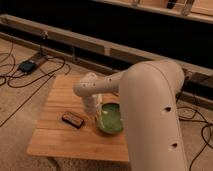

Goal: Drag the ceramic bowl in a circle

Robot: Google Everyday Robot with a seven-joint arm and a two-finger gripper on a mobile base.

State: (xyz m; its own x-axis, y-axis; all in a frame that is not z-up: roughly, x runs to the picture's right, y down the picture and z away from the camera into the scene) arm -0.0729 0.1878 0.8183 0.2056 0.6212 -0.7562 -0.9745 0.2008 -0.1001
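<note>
The ceramic bowl is a round, shallow green dish on the wooden table, right of the table's middle. Its right side is hidden behind my large white arm. My gripper points down at the bowl's left rim, below the rounded wrist. It looks to be in contact with the rim.
A small dark rectangular object lies on the table just left of the gripper. Cables and a black box lie on the floor at the left. A long low ledge runs behind the table.
</note>
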